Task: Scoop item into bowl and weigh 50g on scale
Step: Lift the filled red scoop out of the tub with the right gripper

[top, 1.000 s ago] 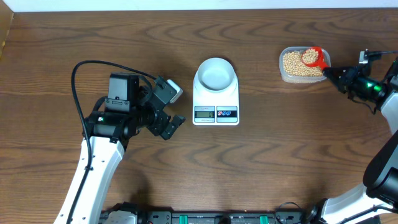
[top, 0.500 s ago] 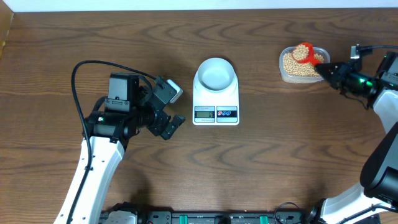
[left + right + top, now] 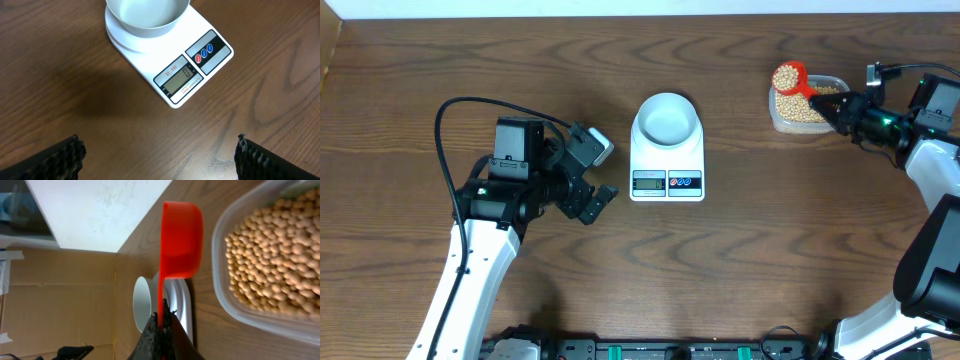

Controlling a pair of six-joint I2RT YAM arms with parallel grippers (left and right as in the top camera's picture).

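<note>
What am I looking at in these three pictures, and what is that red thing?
Two robot arms work at a wooden table. One picture looks down from above; the other two come from a camera on each wrist. In the middle, a white kitchen scale carries an empty white bowl. At the far right, a clear plastic tub holds soybeans. The right gripper is shut on the handle of a red scoop, full of beans, at the tub's edge. The left gripper is open, empty, facing the scale.

Clear tub (image 3: pixel 260 322), red scoop (image 3: pixel 181 240) — wooden table (image 3: pixel 770 230)
</note>
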